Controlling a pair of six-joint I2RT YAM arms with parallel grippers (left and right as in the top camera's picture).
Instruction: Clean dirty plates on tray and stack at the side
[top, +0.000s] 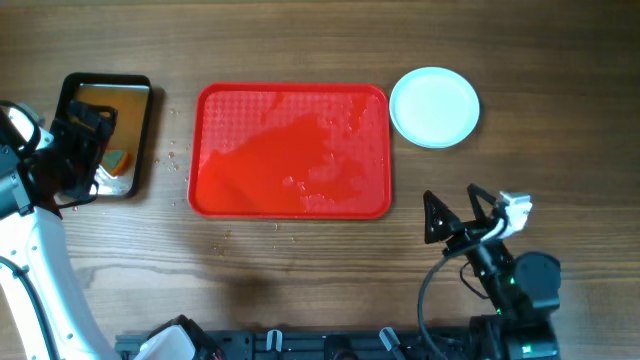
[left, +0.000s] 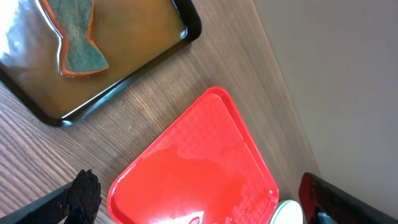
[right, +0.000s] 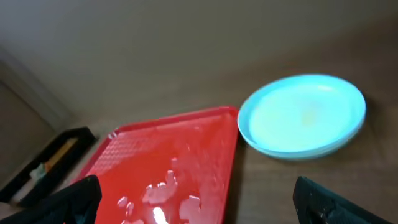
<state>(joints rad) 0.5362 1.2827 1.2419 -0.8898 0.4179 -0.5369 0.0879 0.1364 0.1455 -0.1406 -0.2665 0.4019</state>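
Observation:
The red tray (top: 290, 150) lies at the table's middle, wet with drops and bare of plates; it also shows in the left wrist view (left: 199, 168) and the right wrist view (right: 168, 168). The white plates (top: 434, 106) sit stacked just right of the tray, also in the right wrist view (right: 303, 115), with an edge in the left wrist view (left: 287, 213). My left gripper (top: 75, 150) is open and empty over the black pan. My right gripper (top: 455, 208) is open and empty, near the front right, below the stack.
A black pan (top: 105, 135) of brownish water stands at the far left with an orange-edged green sponge (left: 78, 40) lying in it. Small water drops dot the wood between pan and tray.

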